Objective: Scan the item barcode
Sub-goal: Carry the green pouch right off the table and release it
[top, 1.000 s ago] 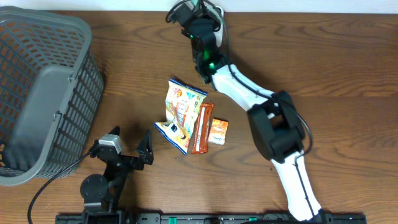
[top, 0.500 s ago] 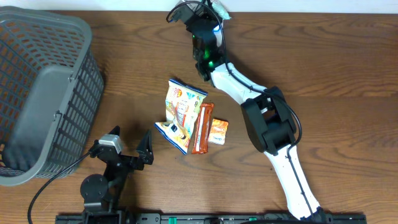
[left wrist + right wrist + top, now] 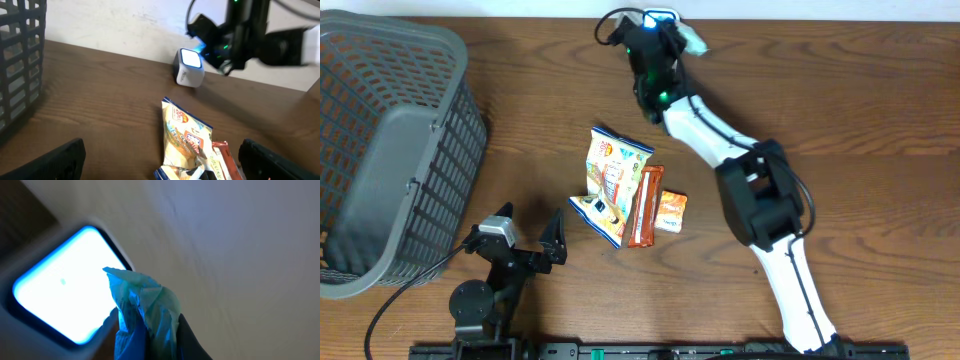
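Packet [image 3: 145,315] crosses the glowing scanner [image 3: 60,290], clear only from right wrist.

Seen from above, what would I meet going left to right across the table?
Grey basket → open left tool → yellow snack bag → red bar → small orange packet → right arm's elbow.

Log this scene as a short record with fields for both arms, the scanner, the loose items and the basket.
Right fingers: shut on pale blue-green packet, in front of the lit scanner
Left fingers: open, empty, near the front edge of the table
Scanner body: white cube, far edge, window glowing
Loose items: yellow snack bag, brown bar, small orange packet, together mid-table
Basket: grey, on the left
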`<state>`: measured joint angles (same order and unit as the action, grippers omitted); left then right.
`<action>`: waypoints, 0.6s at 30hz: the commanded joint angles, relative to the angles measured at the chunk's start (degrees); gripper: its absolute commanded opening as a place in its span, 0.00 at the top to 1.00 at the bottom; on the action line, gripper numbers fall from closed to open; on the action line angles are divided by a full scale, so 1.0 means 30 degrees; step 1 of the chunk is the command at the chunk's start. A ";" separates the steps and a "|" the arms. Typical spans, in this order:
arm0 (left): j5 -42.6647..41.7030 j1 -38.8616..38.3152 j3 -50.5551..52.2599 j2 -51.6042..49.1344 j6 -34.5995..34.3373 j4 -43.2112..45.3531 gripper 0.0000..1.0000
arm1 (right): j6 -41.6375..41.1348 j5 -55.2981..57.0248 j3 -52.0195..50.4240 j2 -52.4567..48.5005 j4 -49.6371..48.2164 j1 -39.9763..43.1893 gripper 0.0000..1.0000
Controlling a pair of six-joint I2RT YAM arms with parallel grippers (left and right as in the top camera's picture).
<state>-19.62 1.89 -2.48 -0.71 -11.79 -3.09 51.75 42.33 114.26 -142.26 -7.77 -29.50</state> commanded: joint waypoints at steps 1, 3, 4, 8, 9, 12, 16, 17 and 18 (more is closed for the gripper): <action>-0.0306 0.0095 0.0539 0.0015 0.0044 -0.0219 0.02 | -0.2149 0.2142 0.0430 0.3694 0.2069 0.1566 0.99; -0.0306 0.0095 0.0539 0.0015 0.0044 -0.0219 0.02 | -0.3388 0.2412 0.0423 0.4495 0.4255 0.2506 0.99; -0.0306 0.0095 0.0539 0.0015 0.0044 -0.0219 0.02 | -0.4022 0.2412 0.0423 0.4816 0.5472 0.3075 0.99; -0.0306 0.0095 0.0539 0.0015 0.0044 -0.0219 0.02 | -0.6579 0.2769 0.0423 0.5319 0.9617 0.5799 0.99; -0.0306 0.0095 0.0539 0.0015 0.0044 -0.0219 0.02 | -0.7074 0.2805 0.0408 0.5319 1.0615 0.6572 0.99; -0.0306 0.0095 0.0539 0.0015 0.0044 -0.0219 0.02 | -0.9289 0.2776 0.0131 0.5304 1.2786 0.8779 0.99; -0.0306 0.0095 0.0539 0.0015 0.0044 -0.0219 0.02 | -1.1672 0.2608 -0.0597 0.5304 1.4090 1.1948 0.99; -0.0306 0.0095 0.0539 0.0015 0.0044 -0.0219 0.02 | -1.1985 0.2521 -0.0903 0.5304 1.4112 1.2677 0.99; -0.0306 0.0095 0.0539 0.0015 0.0044 -0.0219 0.02 | -1.2225 0.2433 -0.1209 0.5304 1.4098 1.3282 0.99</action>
<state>-19.62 1.89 -2.48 -0.71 -11.79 -3.11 22.76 48.88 112.60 -126.39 34.37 6.52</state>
